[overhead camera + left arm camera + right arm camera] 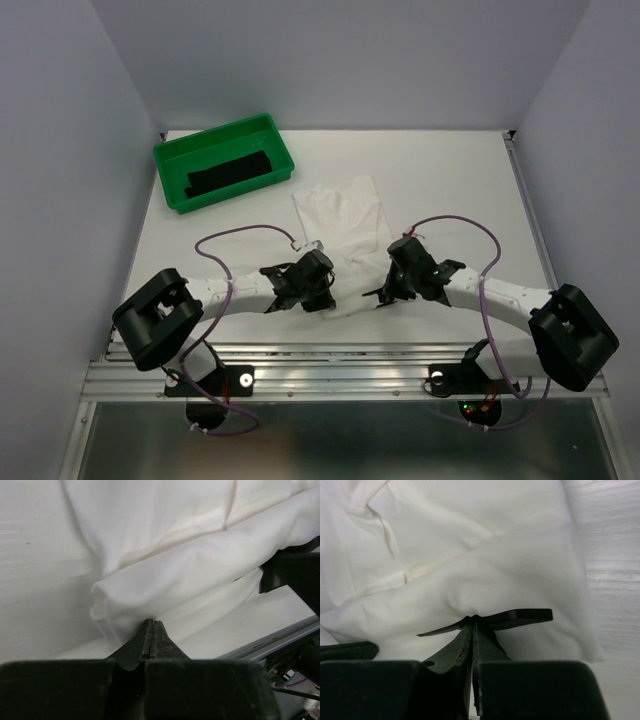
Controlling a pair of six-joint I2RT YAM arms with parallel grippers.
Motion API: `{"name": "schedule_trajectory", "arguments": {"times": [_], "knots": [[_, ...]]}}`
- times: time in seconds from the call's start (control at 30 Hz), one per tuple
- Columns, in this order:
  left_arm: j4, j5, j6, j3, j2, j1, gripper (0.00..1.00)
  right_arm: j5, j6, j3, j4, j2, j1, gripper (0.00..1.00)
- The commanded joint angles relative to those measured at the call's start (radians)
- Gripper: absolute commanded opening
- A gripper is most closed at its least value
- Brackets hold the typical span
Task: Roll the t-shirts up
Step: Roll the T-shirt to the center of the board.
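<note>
Two t-shirts are in sight, one white and one black, along with one green tray and two tools. The left tool (pixel 152 626) has its jaws pressed flat together, pinching the near folded edge of the white t-shirt (pixel 200 575) right at its tips. The right tool (pixel 473 620) is likewise closed tight, and the cloth puckers where its tips nip that same near edge. From both tools the white t-shirt spreads straight ahead, lying rumpled on the pale surface (pixel 460 190), its near hem bunched between the two tools. The black t-shirt (pixel 230 175) lies well beyond the left tool and off to its left, folded inside the green tray (pixel 212 133)
</note>
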Motion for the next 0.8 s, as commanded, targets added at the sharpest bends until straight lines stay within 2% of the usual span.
{"name": "schedule_trajectory", "arguments": {"times": [0.0, 0.37, 0.6, 0.77], "knots": [[-0.057, -0.043, 0.036, -0.029, -0.073, 0.014, 0.00, 0.096, -0.039, -0.022, -0.083, -0.049, -0.035, 0.05], [-0.040, -0.033, 0.039, -0.034, -0.082, 0.020, 0.00, 0.184, -0.057, 0.021, -0.171, -0.143, -0.047, 0.06], [-0.012, -0.024, 0.053, -0.029, -0.007, 0.020, 0.00, 0.252, -0.063, 0.010, -0.166, -0.037, -0.069, 0.06], [0.003, -0.030, 0.064, -0.041, 0.027, 0.034, 0.00, 0.156, -0.069, 0.003, -0.116, 0.035, -0.069, 0.03]]}}
